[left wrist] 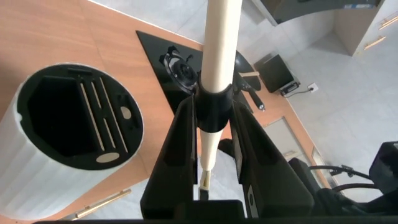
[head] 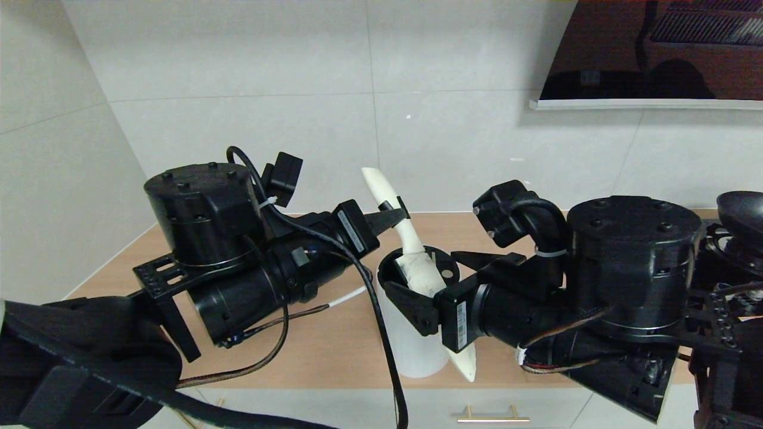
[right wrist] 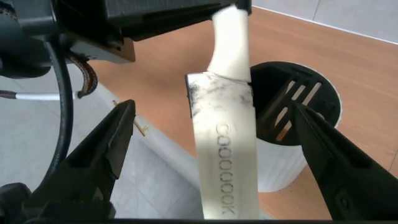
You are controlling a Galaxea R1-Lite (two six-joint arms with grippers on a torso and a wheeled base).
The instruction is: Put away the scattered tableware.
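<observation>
White utensil (head: 382,188) gripped by left jaws beside white holder (head: 414,353) (right jaws spread wide).

The wooden countertop (head: 322,351) carries a white utensil holder (head: 417,354) and a black cooktop (left wrist: 152,53).

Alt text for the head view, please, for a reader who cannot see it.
The left end effector grips a white knife by its handle, slanting across the front of a white utensil holder on a wooden counter. The open right end effector sits with a finger either side of the blade.
</observation>
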